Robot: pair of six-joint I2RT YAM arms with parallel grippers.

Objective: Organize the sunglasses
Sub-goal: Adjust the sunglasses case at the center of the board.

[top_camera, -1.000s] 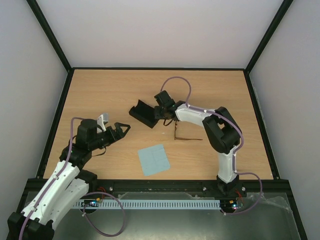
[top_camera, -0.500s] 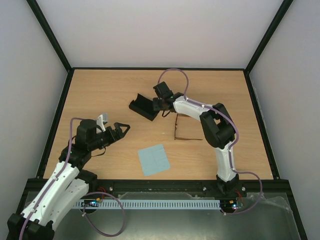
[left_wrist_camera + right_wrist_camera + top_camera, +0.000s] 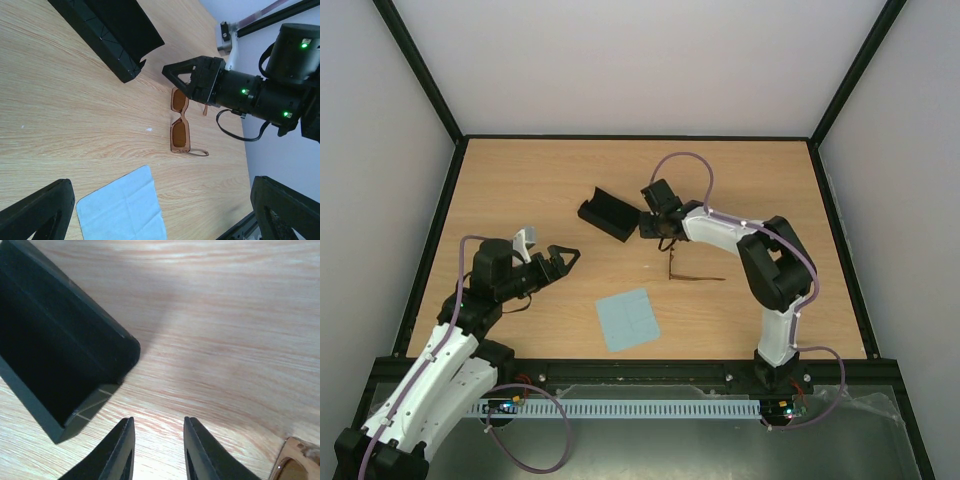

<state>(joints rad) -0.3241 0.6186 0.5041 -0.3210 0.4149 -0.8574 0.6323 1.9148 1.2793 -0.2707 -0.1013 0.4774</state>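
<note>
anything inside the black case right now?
Nothing visible: the open case shows only its dark lining in the right wrist view. Its far end is cut off by the frame. The sunglasses lie outside on the table.

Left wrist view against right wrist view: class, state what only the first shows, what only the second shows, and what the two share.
Only the left wrist view shows the light blue cloth, the right pincer from outside, and the sunglasses whole. Only the right wrist view shows the narrow gap between that pincer's fingers, with nothing held in it. Both show the open black case, the wooden table and the sunglasses, though the right wrist view catches just one corner of the frame.
</note>
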